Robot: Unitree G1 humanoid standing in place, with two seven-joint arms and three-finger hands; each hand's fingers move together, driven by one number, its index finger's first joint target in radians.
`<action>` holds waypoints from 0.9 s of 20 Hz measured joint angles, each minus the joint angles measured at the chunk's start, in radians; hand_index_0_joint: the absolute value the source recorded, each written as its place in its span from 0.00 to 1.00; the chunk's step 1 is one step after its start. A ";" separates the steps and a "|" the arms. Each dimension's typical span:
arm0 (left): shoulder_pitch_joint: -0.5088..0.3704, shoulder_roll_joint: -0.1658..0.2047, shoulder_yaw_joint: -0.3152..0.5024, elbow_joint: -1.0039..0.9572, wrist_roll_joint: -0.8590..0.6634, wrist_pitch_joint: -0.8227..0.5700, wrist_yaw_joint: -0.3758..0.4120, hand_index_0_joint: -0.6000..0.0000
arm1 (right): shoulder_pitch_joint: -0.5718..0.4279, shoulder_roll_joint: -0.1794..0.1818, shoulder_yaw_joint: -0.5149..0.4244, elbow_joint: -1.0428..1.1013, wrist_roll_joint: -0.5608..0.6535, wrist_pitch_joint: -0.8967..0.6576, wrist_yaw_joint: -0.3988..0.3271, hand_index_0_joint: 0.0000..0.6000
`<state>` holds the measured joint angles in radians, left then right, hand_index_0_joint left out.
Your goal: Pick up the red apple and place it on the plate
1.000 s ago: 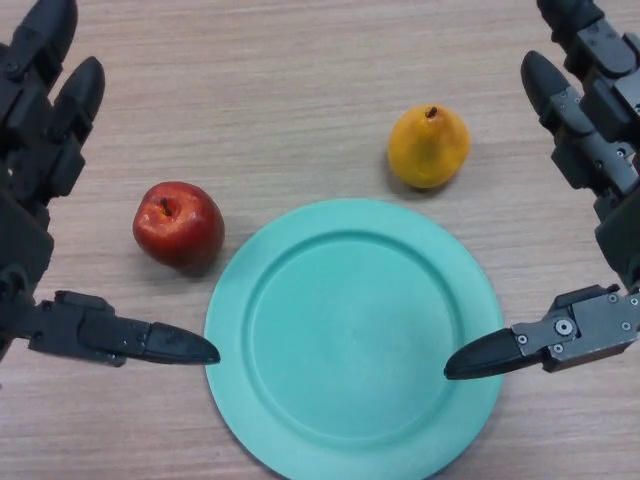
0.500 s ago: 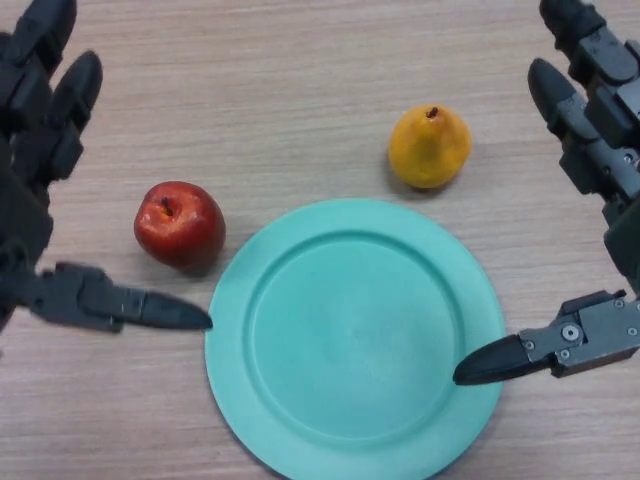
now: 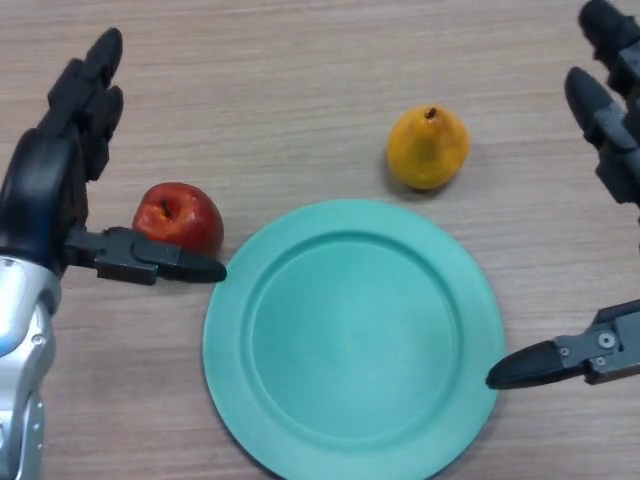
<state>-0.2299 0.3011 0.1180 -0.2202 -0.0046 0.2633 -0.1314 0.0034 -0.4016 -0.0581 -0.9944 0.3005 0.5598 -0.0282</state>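
The left robot hand (image 3: 55, 190) was spread, unclenched, still above the apple (image 3: 178, 217), coming down toward it.

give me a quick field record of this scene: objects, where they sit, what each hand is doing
apple: red apple on the table, left of the plate, not on it
plate: green plate, nothing on it
pear: yellow pear upright beyond the plate's far right edge
left hand: left hand open above the apple, thumb crossing its near side, not closed on it
right hand: right hand open at the right edge, holding nothing
surface: wooden table
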 measured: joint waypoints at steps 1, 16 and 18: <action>-0.007 0.000 0.000 0.036 0.002 -0.005 0.000 1.00 | -0.001 -0.025 -0.007 0.000 0.034 -0.005 -0.025 0.00; -0.079 -0.012 -0.052 0.341 0.120 -0.113 0.098 0.58 | 0.071 -0.102 -0.088 0.000 0.148 -0.082 -0.092 0.00; -0.084 -0.012 -0.053 0.368 0.121 -0.117 0.100 0.17 | 0.072 -0.102 -0.089 0.000 0.153 -0.097 -0.096 0.00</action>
<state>-0.3134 0.2892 0.0652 0.1474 0.1165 0.1465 -0.0312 0.0751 -0.5038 -0.1470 -0.9948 0.4540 0.4629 -0.1244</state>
